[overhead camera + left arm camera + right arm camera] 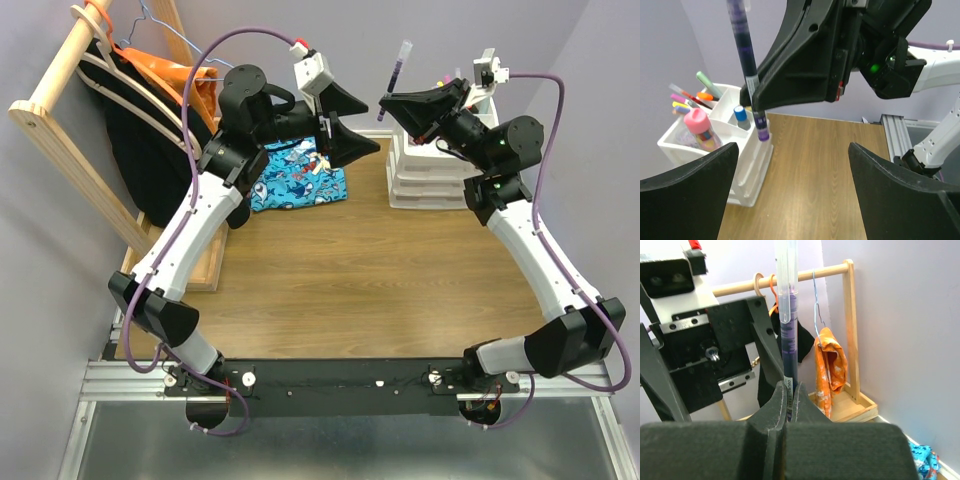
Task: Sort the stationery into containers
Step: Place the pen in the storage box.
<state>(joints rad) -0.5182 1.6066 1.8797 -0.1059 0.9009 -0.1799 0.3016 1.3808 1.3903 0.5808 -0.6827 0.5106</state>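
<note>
My right gripper (pixel 388 103) is shut on a purple pen (pixel 400 70) and holds it upright in the air, just left of the white organiser (pixel 428 170). In the right wrist view the pen (pixel 788 330) stands up from between the closed fingers (pixel 775 400). My left gripper (pixel 365 122) is open and empty, facing the right gripper closely. In the left wrist view, the pen (pixel 745 50) hangs over the near edge of the organiser (pixel 752 165). Its compartments hold a pink glitter tube (pixel 701 129), a blue-capped item (pixel 741 114) and several markers (pixel 695 95).
A blue patterned cloth (pixel 300 175) lies on the table behind the left gripper. A wooden rack (pixel 70 110) with hangers, dark clothing and an orange cloth (pixel 195 85) stands at the left, on a wooden tray (pixel 205 265).
</note>
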